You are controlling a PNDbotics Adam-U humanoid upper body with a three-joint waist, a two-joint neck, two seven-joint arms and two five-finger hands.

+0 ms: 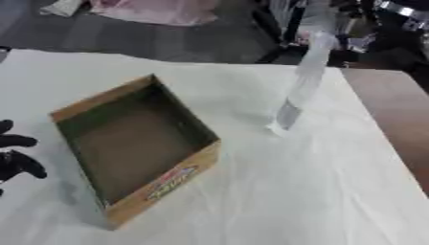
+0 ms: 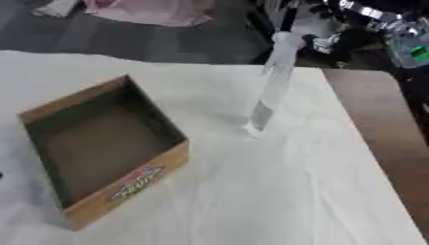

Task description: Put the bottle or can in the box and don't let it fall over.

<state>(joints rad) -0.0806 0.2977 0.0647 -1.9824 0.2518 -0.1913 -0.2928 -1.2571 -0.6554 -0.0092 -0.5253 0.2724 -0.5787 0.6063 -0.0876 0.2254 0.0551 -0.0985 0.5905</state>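
A tall clear bottle (image 1: 303,81) stands blurred and leaning on the white table (image 1: 285,191), its base just right of the box's right corner and its top tipped away to the right. The open cardboard box (image 1: 134,143) lies left of it, brown inside, with nothing in it and a red and yellow label on its near wall. My right hand (image 2: 317,39) shows dark at the top right, beside the bottle's top; whether it holds the bottle is unclear. My left hand (image 1: 15,155) rests at the left edge, fingers relaxed, apart from the box.
A brown wooden surface (image 2: 377,124) borders the white table on the right. Beyond the far edge is dark floor with pink cloth (image 1: 155,10) and dark equipment (image 2: 377,19). A green object (image 2: 411,50) shows at the far right.
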